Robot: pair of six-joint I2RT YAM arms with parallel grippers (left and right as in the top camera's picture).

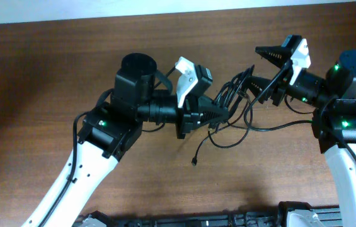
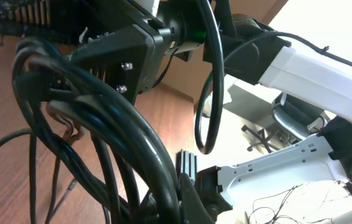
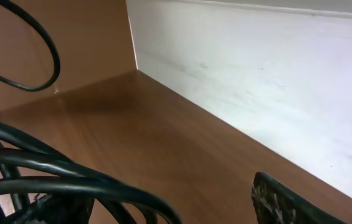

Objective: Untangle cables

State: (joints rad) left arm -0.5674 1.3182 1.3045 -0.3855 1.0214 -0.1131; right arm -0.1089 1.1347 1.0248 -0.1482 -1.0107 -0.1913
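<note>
Status: the task is at an early stage. The cables [image 1: 233, 94] form one bunched tangle, lifted off the worktop [image 1: 51, 75] between the two arms. No cord lies separated from the rest. One loose end trails down to the worktop and ends in a small plug [image 1: 195, 162]. A slack loop hangs out to the right of the bunch.

The left gripper [image 1: 222, 115] is narrow and appears clamped on the left side of the tangle. In the left wrist view, several cords run down into its jaws.

The right gripper [image 1: 258, 65] is spread wide, gripping nothing. Cords cross near its lower finger, but the pictures do not show whether they touch it.

Remaining work, as judged: every crossing has yet to be pulled apart, and each cord has yet to be laid out singly.

Markings: no brand, label or writing can be read in any view.
</note>
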